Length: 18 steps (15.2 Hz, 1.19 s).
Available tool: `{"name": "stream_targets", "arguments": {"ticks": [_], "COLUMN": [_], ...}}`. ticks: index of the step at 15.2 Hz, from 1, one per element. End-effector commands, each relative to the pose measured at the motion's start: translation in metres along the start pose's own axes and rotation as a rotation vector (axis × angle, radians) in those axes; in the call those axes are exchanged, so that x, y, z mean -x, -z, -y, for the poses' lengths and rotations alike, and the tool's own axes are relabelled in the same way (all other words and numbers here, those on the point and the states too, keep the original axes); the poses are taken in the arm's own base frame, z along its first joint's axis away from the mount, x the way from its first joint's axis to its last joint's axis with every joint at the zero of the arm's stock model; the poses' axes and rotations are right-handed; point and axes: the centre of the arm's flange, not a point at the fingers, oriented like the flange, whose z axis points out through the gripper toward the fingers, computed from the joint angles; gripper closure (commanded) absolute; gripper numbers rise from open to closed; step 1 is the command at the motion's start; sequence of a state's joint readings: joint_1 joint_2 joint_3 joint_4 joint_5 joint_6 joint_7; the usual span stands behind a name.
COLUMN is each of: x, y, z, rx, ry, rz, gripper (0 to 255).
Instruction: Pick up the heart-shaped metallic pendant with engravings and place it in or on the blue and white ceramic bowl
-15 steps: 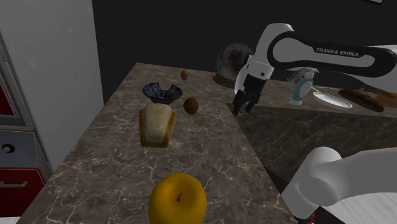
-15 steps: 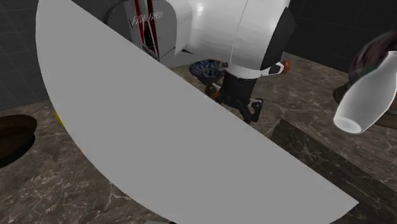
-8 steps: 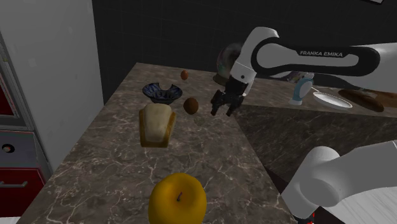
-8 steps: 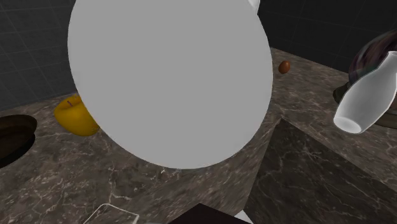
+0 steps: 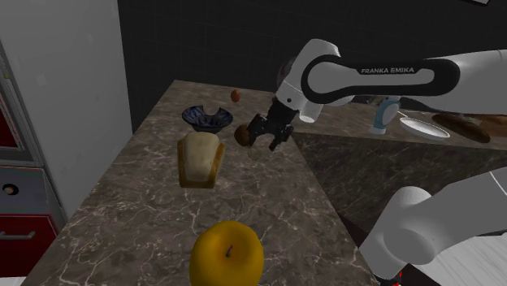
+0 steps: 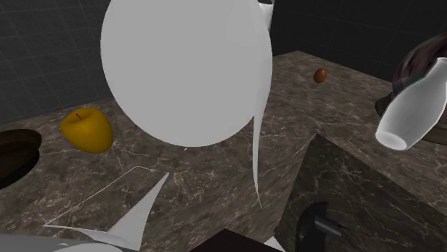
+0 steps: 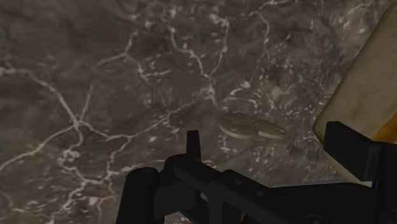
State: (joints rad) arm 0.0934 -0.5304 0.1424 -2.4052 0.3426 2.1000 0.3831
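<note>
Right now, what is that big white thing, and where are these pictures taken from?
It is a robot arm with a black tool for grasping. One picture looks down from beside the arm, one from another side, one from a camera by the tool. On the marble counter lie a blue bowl, a loaf, a yellow apple and, ahead of the tool, a small flat pendant. The tool is open and holds nothing.

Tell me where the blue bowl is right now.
In the shoulder view the bowl sits on the marble counter, just beyond the tan block and left of the small brown ball.
</note>
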Motion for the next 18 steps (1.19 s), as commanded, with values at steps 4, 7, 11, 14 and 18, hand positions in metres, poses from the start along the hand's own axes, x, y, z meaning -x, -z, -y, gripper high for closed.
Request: {"name": "stream_targets", "arguments": {"ticks": [4, 7, 11, 14, 18], "x": [-0.001, -0.001, -0.001, -0.001, -0.001], "y": [-0.029, -0.029, -0.029, -0.029, -0.029], "z": [0.001, 0.001, 0.001, 0.001, 0.001], "rx": [-0.002, -0.002, -0.002, -0.002, -0.002], "ry": [-0.002, -0.002, -0.002, -0.002, -0.002], "rz": [-0.001, -0.001, -0.001, -0.001, -0.001], "gripper": [0, 0, 0, 255, 255]}}
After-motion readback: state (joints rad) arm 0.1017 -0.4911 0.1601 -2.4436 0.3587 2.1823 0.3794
